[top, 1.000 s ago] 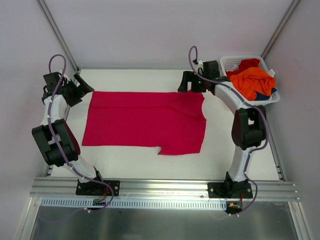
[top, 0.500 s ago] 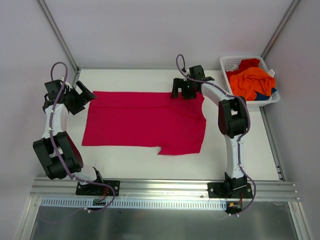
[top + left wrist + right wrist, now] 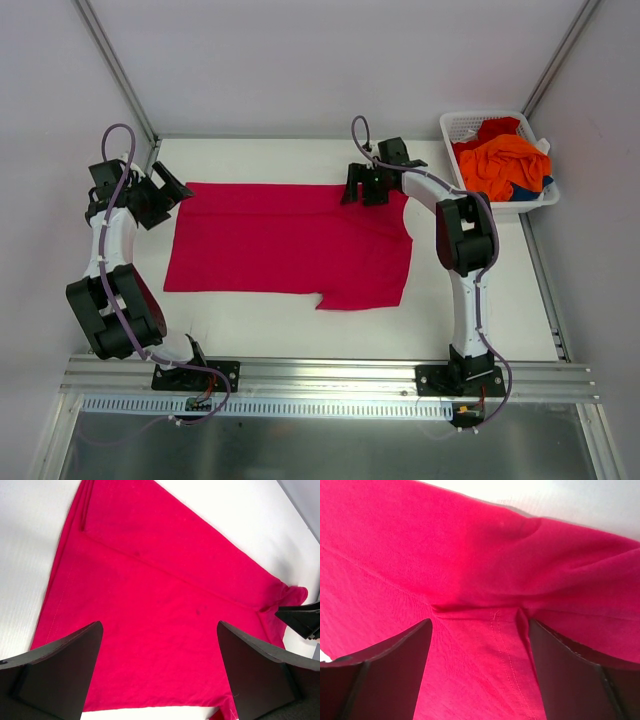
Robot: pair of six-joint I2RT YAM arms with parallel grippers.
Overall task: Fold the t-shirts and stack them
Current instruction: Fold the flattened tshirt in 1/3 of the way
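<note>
Pressing the magenta-pink t-shirt (image 3: 290,245)'s far edge, right gripper (image 3: 362,190).

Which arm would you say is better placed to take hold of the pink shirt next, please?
Probably the right: its hand is down on the magenta-pink t-shirt at the far edge, cloth between its fingers. The left hand sits open, just off the shirt's corner.

A white slotted plastic basket (image 3: 461,124) sits at the white table's (image 3: 260,318) far right corner (hard against the wall).

White table (image 3: 260,325): magenta t-shirt (image 3: 290,250) flat, basket (image 3: 462,128) corner.
</note>
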